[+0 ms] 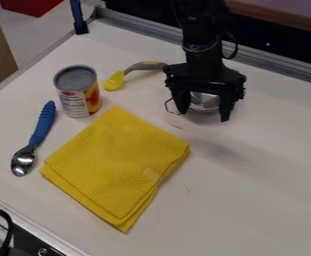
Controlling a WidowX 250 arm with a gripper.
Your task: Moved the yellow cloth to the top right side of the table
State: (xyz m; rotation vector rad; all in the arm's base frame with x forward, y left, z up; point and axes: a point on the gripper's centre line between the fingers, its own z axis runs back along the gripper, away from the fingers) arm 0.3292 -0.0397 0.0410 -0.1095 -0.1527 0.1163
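My gripper point(204, 111) hangs over the upper right-centre of the table, pointing down, its two fingers spread wide. Behind and between them shows a small silver metal pot or bowl point(203, 100) with a wire-like handle; whether they touch it I cannot tell. The yellow cloth point(114, 165) lies folded and flat at the left-centre, below and to the left of the gripper and apart from it.
A can point(77, 92) stands upright by the cloth's upper left corner. A blue-handled spoon point(41, 125) lies left of the cloth. Beyond the can is a yellow-and-grey utensil point(115, 80). A metal rail point(271, 62) edges the table's far side.
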